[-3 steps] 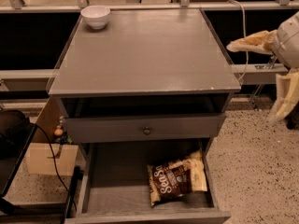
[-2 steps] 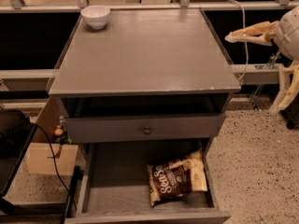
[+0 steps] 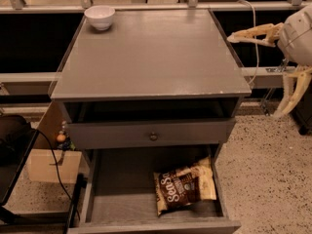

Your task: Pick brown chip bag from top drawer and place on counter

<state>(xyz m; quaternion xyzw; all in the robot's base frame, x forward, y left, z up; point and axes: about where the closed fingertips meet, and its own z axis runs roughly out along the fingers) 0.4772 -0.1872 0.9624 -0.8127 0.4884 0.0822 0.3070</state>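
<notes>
Brown chip bag (image 3: 186, 189) lies flat at the right of the open top drawer (image 3: 117, 199), well below the counter (image 3: 146, 57). The gripper (image 3: 254, 76) hangs spread wide off the counter's right side. Coming down, it could clip the counter edge or drawer wall, or pinch only loose film and slip.

Speckled floor (image 3: 273, 179) below pincer (image 3: 254, 76), right

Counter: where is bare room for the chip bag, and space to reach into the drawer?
The counter is bare from the middle to the front and right edges; only the bowl takes the back-left corner. In the drawer, the chip bag fills the front right; the floor left of it is free. The claw hangs open off the counter's right edge.
</notes>
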